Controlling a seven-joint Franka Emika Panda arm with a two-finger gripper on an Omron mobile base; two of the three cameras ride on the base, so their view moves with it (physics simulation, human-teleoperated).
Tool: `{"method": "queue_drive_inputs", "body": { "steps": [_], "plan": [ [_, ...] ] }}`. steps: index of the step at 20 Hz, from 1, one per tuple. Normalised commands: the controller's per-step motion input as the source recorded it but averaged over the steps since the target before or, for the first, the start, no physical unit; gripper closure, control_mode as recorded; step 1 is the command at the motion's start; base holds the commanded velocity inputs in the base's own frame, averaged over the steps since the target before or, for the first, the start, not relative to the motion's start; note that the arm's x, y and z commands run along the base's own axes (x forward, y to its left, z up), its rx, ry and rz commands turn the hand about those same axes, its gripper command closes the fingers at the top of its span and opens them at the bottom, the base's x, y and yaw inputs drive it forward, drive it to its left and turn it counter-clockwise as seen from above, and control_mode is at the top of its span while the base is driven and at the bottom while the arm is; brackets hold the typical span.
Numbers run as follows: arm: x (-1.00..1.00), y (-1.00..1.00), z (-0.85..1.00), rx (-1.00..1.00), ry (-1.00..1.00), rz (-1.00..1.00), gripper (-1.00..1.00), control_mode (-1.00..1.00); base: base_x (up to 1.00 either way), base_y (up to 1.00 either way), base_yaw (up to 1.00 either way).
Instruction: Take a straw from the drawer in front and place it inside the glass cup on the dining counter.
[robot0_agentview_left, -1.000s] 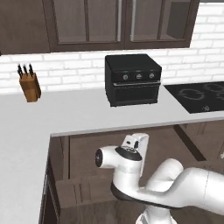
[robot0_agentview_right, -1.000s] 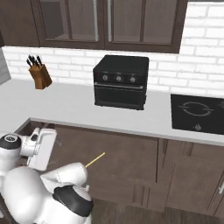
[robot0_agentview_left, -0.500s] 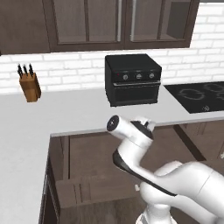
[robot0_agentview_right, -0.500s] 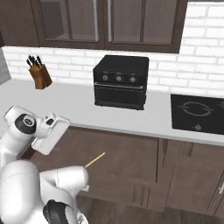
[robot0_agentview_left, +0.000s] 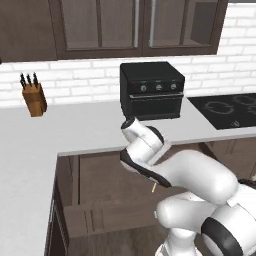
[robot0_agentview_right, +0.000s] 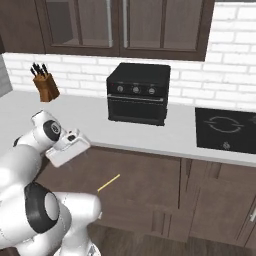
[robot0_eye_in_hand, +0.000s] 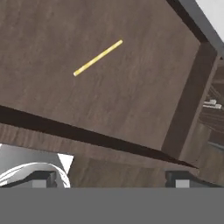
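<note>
Under white worktop (robot0_agentview_right: 150, 137), open drawer (robot0_eye_in_hand: 131, 100), straw (robot0_eye_in_hand: 97, 57) on floor

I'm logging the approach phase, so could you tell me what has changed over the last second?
The arm has swung its hand up from low beside the base and over the open drawer. The straw stays flat on the drawer floor, untouched, and the toaster oven and knife block are unmoved.

Since a second ago the arm's hand (robot0_agentview_right: 67, 148) has swung up from low beside the base to the worktop (robot0_agentview_right: 150, 137) edge, now tilted above the open drawer (robot0_eye_in_hand: 109, 87); the straw (robot0_eye_in_hand: 97, 57) lies unmoved
</note>
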Motion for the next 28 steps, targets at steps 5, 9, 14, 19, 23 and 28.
{"method": "queue_drive_inputs", "body": {
  "steps": [5,9,14,19,23,28],
  "plan": [
    [0.5,-0.52,-0.41,0.39,-0.05,0.0,-1.0,-1.0,0.0,0.0,0.0],
    [0.0,-0.62,-0.64,0.27,-0.11,-0.01,-1.0,-1.0,0.0,0.0,0.0],
    [0.09,-0.37,-0.46,0.27,-0.11,-0.02,-1.0,-1.0,0.0,0.0,0.0],
    [0.35,-0.12,-0.37,0.29,-0.08,-0.07,-1.0,-1.0,0.0,0.0,0.0],
    [0.41,0.02,-0.3,0.18,-0.08,-0.17,-1.0,-1.0,0.0,0.0,0.0],
    [0.26,0.02,-0.07,0.01,0.02,-0.31,-1.0,-1.0,0.0,0.0,0.0]
  ]
}}
